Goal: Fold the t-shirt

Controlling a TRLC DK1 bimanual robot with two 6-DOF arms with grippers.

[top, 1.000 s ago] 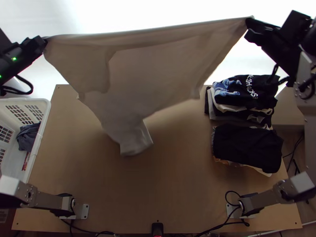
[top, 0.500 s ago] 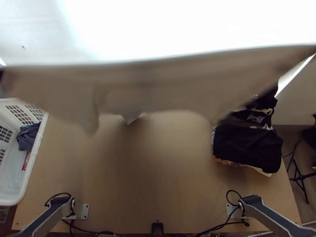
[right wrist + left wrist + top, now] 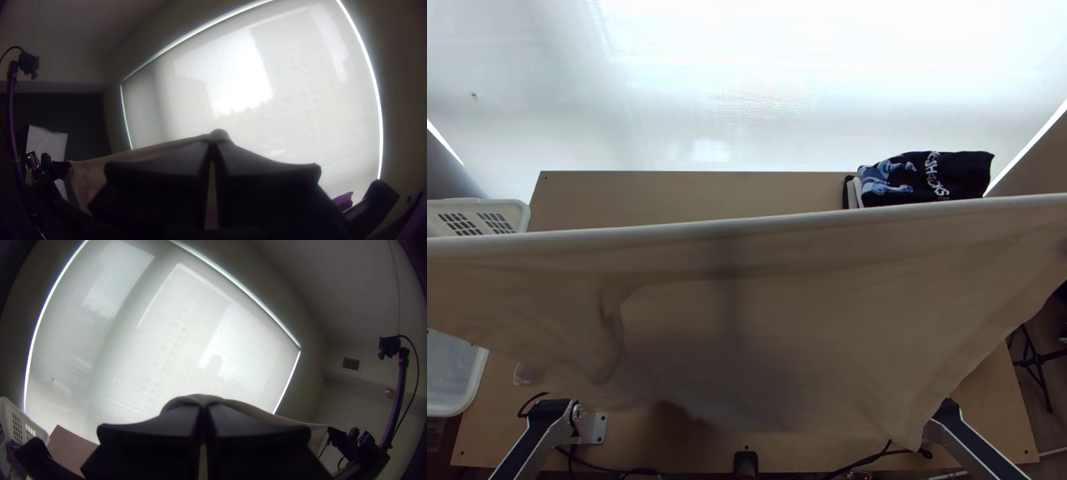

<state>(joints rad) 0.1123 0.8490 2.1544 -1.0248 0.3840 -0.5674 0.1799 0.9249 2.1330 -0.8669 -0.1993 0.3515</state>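
Spreading for the lay-down, I judge: one pale t-shirt (image 3: 827,312), aloft over one desk (image 3: 667,196), upper edge stretched between my left claw (image 3: 203,406) and right claw (image 3: 214,141); claws, two, each closed on cloth. Next move, by my reckoning: lower it evenly, loose end touching first, so that it lies flat before any fold. Other stock, as seen: basket, white, one (image 3: 475,204), left side; piles of folded clothes, two (image 3: 959,172), far right.
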